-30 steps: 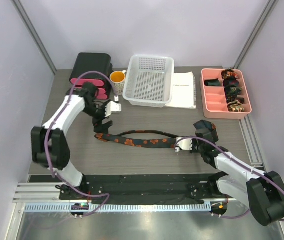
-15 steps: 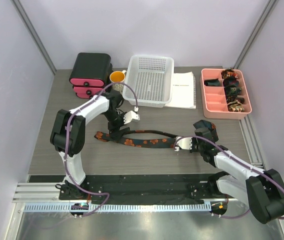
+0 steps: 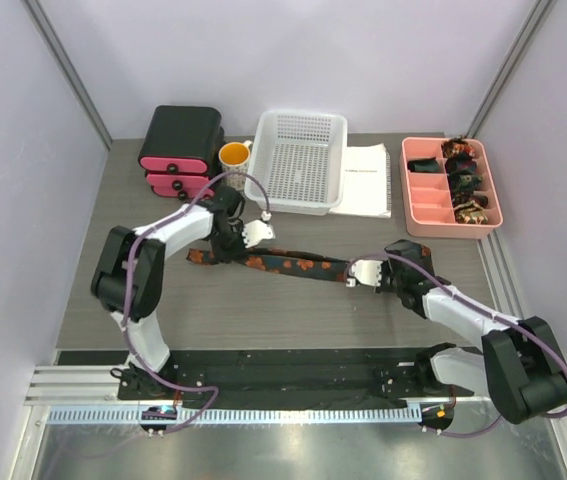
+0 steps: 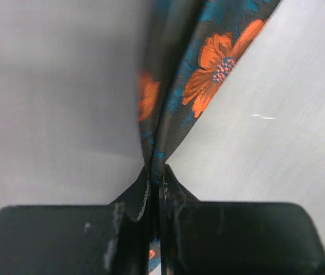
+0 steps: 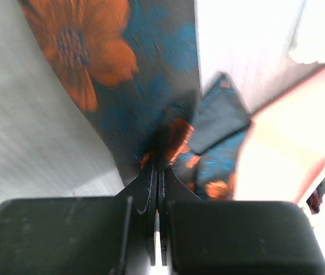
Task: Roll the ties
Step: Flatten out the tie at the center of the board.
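Overhead, a dark tie (image 3: 283,263) with orange flowers is stretched in a line across the middle of the grey worktop (image 3: 263,320). The left end effector (image 3: 225,250) is clamped tight on the fabric near its left end. The right end effector (image 3: 361,272) pinches the opposite end the same way. Both wrist views show black fingers pressed together with cloth between them. Small rolled ties (image 3: 463,180) sit in a pink divided tray (image 3: 423,212) at the far right.

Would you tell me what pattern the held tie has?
The tie shows orange flowers on dark blue, clearest in the left wrist view.
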Available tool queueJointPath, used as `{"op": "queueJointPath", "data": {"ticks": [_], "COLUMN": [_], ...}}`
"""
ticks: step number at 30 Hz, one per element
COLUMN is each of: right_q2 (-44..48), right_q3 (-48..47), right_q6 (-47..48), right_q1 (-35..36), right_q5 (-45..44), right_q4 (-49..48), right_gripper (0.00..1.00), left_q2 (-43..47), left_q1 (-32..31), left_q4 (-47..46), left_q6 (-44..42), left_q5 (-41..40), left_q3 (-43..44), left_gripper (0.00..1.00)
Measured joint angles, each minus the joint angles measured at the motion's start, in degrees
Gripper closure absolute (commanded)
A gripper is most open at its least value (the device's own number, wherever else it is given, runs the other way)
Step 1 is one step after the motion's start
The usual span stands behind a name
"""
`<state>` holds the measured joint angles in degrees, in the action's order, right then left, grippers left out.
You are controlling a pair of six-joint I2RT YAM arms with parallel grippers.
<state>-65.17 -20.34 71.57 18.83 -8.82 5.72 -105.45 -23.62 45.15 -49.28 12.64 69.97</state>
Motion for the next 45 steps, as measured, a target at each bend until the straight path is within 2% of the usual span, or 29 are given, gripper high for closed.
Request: {"op": "queueJointPath", "data": {"ticks": [2,5,7,9,13,17,22,24,25,26,27,29,30,31,32,33,34,37,41,44,45], "right_q2": [-1.88,-2.67,-1.99,-1.7,-3.32,-7.26,-7.87,-6.43,-6.36,-6.91,-8.72,-13.0,-15.89,-17.59,-18.51,-18.12,-17.22,-12.72,-9.92,-13.05,-14.36], "right_q3": [-2.62,-5.22,-4.22,-1.86,3.82,6.12,11.34,14.88,16.17,16.74,17.07,17.11,17.09,17.09,17.11,17.11,17.14,17.35,17.38,17.38,17.4], "right_q6": [-2.14,-3.85,-3.69,-2.62,-0.02,2.54,7.17,9.99,11.67,12.7,14.1,15.85,16.92,17.77,19.17,20.39,21.57,23.41,24.3,25.7,26.4], "right_q1": [-1.53,-3.02,-2.8,-2.12,0.7,2.8,5.79,7.32,8.02,8.33,8.68,9.01,9.09,9.09,9.11,9.11,9.11,9.66,10.51,10.69,10.71], "right_q5": [-0.07,0.09,0.55,0.48,-1.22,-4.63,-7.19,-7.43,-7.65,-8.04,-8.79,-10.4,-11.39,-11.82,-12.17,-11.78,-11.08,-9.46,-8.79,-8.59,-8.46], "right_q4": [-0.22,-2.91,-5.77,-8.11,-12.57,-22.01,-31.98,-35.89,-37.97,-39.6,-42.45,-47.45,-50.36,-51.98,-53.55,-54.34,-54.53,-53.2,-52.96,-55.01,-56.0], "right_gripper": [0.99,0.99,0.99,0.99,0.99,0.99,0.99,0.99,0.99,0.99,0.89,0.81,0.72,0.72,0.75,0.94,0.99,0.99,0.99,0.99,0.99], "left_q2": [3.04,13.99,22.27,24.98,22.05,20.61,23.12,27.5,29.35,31.54,33.2,36.5,38.03,39.89,41.99,45.42,48.65,59.1,73.05,72.63,70.25], "left_q1": [1.2,2.84,2.75,1.9,0.02,-0.79,-1.64,-1.79,-1.79,-1.81,-1.84,-1.95,-1.92,-1.92,-1.92,-1.92,-1.92,-1.92,-1.92,-2.19,-2.43], "left_q4": [-6.4,-20.52,-30.18,-36.87,-48.96,-60.04,-68.11,-68.32,-68.15,-68.06,-68.06,-67.95,-67.36,-65.81,-63.95,-60.7,-58.07,-49.79,-36.15,-28.98,-27.32], "left_q6": [0.96,1.29,0.42,-0.9,-4.42,-5.38,-7.8,-9.33,-9.88,-10.8,-11.45,-13.27,-14.12,-14.99,-15.69,-16.44,-17.27,-18.32,-16.52,-13.05,-11.43], "left_q5": [-1.46,-4.0,-5.33,-6.43,-9.4,-13.38,-14.88,-13.94,-13.49,-12.79,-12.31,-11.45,-11.04,-10.49,-9.86,-8.68,-7.28,-2.75,6.12,12.74,14.49], "left_q3": [-2.78,-13.66,-22.97,-28.85,-38.36,-42.07,-48.68,-52.5,-53.83,-55.34,-56.39,-58.29,-58.93,-59.3,-59.45,-59.54,-59.65,-59.76,-57.33,-51.87,-49.53], "left_gripper": [1.0,1.0,1.0,1.0,1.0,1.0,1.0,0.96,0.91,0.8,0.55,0.47,0.43,0.38,0.37,0.3,0.28,0.14,0.12,0.15,0.19]}}
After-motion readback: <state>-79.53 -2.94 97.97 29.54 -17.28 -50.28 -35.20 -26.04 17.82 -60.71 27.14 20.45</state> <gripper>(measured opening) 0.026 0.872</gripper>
